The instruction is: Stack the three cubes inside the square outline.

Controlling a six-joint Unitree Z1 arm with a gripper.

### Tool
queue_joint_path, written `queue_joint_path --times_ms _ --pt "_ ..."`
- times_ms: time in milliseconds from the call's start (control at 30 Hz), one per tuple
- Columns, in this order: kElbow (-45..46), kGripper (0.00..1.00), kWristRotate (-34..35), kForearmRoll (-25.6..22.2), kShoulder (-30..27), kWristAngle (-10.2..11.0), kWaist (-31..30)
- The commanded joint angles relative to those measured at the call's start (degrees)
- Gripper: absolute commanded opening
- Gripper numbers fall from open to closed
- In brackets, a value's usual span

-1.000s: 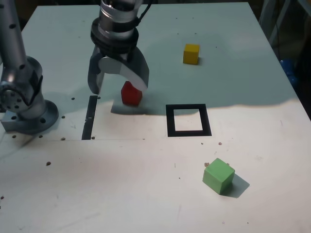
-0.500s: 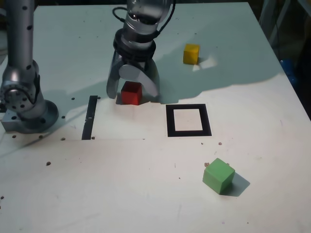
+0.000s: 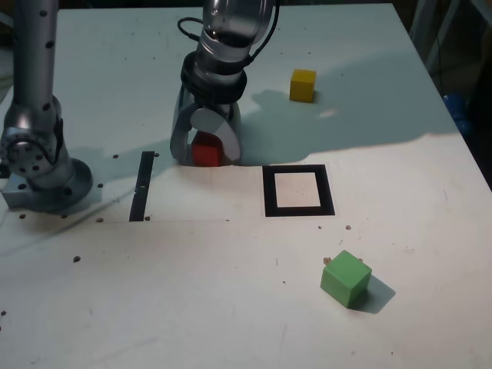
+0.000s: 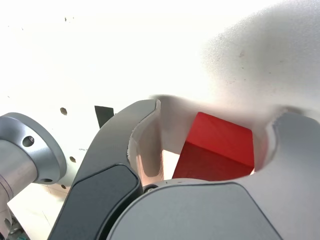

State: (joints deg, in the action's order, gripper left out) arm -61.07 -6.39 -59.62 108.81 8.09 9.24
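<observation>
Your gripper (image 3: 206, 147) sits low on table (image 3: 192, 292), jaws spread around red cube (image 3: 206, 149), gap visible on one side in wrist view; red cube just beside square outline (image 3: 298, 191), on exterior view's left; yellow cube (image 3: 303, 84) beyond outline; green cube (image 3: 346, 278) nearer camera; outline interior bare.

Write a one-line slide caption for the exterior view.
End effector straddles the red cube beside the square outline; yellow cube and green cube wait.
</observation>
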Motion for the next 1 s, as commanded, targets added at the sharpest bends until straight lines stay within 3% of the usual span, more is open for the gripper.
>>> queue_joint_path --times_ms 0,567,967 --pt "0.24 0.30 0.06 0.16 -0.11 0.09 0.09" --pt "-2.52 0.30 0.33 -0.76 -0.06 -0.23 -1.54" --pt "-14.64 0.30 3.12 -8.17 1.66 -1.57 -8.06"
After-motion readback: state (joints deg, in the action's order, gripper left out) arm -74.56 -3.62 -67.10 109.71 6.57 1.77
